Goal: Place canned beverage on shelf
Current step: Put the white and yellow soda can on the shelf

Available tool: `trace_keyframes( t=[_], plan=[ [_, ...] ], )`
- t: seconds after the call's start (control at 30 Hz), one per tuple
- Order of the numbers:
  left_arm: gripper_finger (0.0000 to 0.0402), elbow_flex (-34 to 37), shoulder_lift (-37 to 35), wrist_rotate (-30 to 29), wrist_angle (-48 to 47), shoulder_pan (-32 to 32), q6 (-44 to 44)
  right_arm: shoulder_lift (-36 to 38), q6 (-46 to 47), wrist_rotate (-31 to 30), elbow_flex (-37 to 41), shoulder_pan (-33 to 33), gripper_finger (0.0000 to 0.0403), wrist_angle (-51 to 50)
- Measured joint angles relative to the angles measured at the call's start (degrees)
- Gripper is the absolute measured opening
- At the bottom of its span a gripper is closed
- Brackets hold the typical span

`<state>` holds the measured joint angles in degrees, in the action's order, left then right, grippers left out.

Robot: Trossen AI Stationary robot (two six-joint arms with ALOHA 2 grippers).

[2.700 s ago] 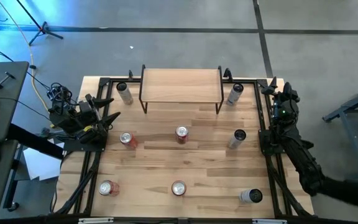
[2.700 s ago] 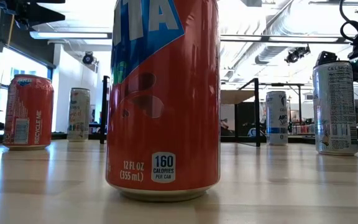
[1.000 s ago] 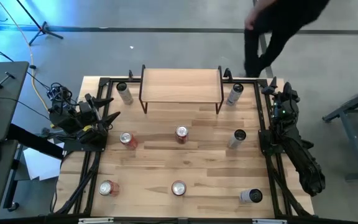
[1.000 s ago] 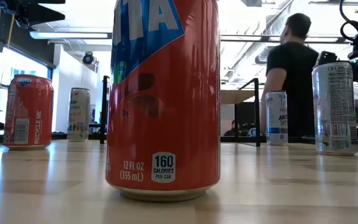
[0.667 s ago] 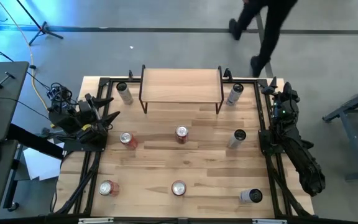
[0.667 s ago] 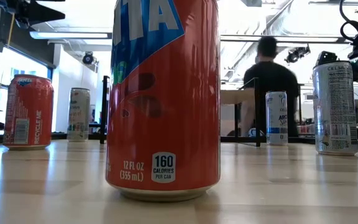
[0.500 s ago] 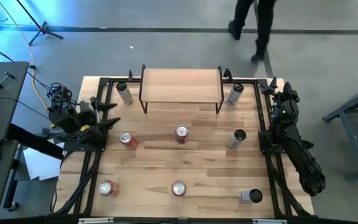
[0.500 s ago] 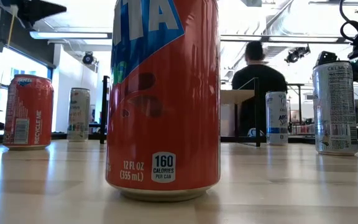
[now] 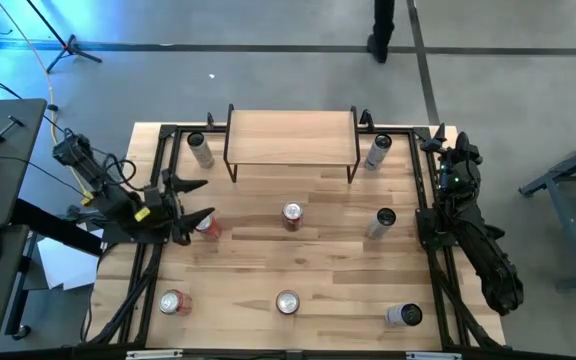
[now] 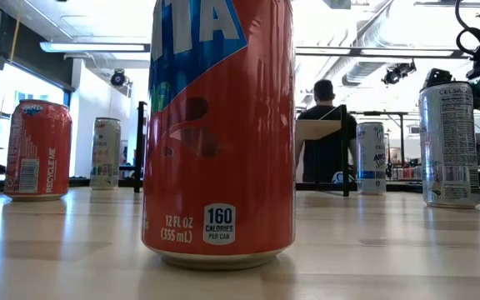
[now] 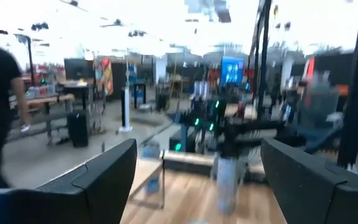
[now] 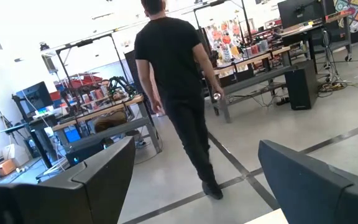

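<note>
Bench (image 9: 328, 250): wooden top inside black rails.

Shelf (image 9: 291, 136): low riser, light board on thin black legs, at the far edge of the bench; its top carries no can.

Cans, all upright on the bench:
- silver can (image 9: 200, 150) just left of the shelf
- silver can (image 9: 378, 152) just right of it
- red can (image 9: 292, 216) mid-bench
- red can (image 9: 206, 225) on the left
- dark-topped can (image 9: 382, 222) on the right
- near row: red can (image 9: 172, 302), red can (image 9: 287, 303), pale can (image 9: 403, 316)

Left claw (image 9: 194, 200): fingers spread, empty, over the bench beside the left-hand red can, possibly just above it.

Right claw (image 12: 191, 180): parked at the right rail, fingers apart, holding nothing.

Person (image 12: 179, 93): dark clothing, on the floor beyond the bench.
</note>
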<state>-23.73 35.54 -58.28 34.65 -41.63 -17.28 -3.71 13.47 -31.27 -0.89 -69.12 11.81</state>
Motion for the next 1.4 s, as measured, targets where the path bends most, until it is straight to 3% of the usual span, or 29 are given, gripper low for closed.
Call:
trace_keyframes(
  t=[0.2,0.47,0.7,0.9,1.17,1.23,1.4],
  plan=[
    [0.0317,0.0,5.18,7.16,2.59,4.08,8.11,-0.01,0.02,0.0,0.02,0.02,0.0328,0.0],
    [0.0317,0.0,14.16,5.1,2.1,10.29,16.82,-0.02,0.02,0.0,0.0,0.01,0.0328,-0.01],
    [0.0317,0.0,21.25,0.96,-0.38,11.37,22.77,-0.02,0.0,0.0,0.0,0.02,0.0328,-0.02],
    [0.0317,0.0,25.22,2.4,2.42,11.34,24.4,0.0,0.02,0.0,0.01,0.02,0.0328,0.0],
    [0.0317,0.0,27.41,10.26,7.6,11.68,15.64,-0.01,0.01,0.0,0.01,0.01,0.0328,0.0],
    [0.0317,-0.11,28.33,11.63,10.36,12.7,15.07,-0.01,0.01,0.0,0.02,0.02,0.0328,-0.01],
    [0.0317,-2.72,30.64,13.86,7.06,18.55,18.74,-0.01,0.02,0.0,0.02,0.01,0.0328,0.0]
  ],
)
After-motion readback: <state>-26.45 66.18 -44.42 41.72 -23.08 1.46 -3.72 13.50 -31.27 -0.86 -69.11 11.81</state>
